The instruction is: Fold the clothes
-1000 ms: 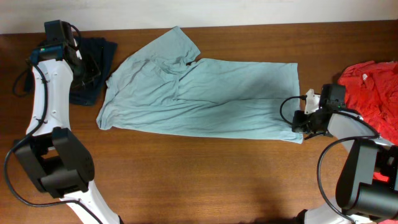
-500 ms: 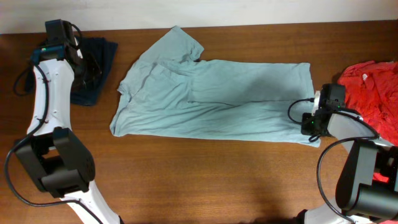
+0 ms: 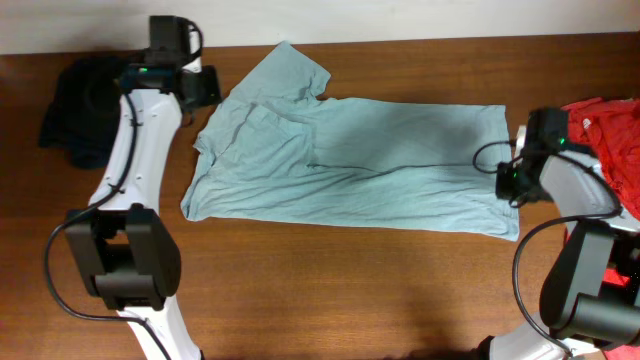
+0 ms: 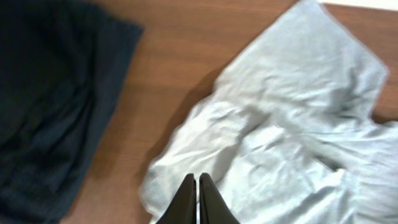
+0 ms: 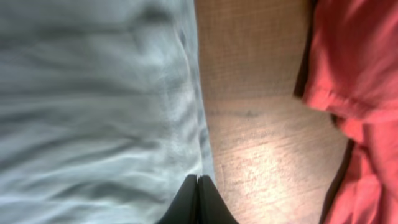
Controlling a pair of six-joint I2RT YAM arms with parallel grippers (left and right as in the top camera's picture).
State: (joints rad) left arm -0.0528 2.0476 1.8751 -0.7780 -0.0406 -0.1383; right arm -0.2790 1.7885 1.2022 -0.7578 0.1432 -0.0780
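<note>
Spreading the T-shirt [image 3: 360, 160] flat on the tabletop [image 3: 350, 290]: my right claw [image 5: 198, 180] hangs shut, empty, over its hem; my left claw [image 4: 197, 178] hangs pinched together, empty, over the shoulder. Next, I judge: part it, grasp the sleeve.

I see the T-shirt [image 3: 380, 165] plain pale grey-teal, the shirt [image 3: 615, 125] red, the garment [image 3: 75, 110] dark navy, the table [image 3: 330, 290] brown wood grain.
</note>
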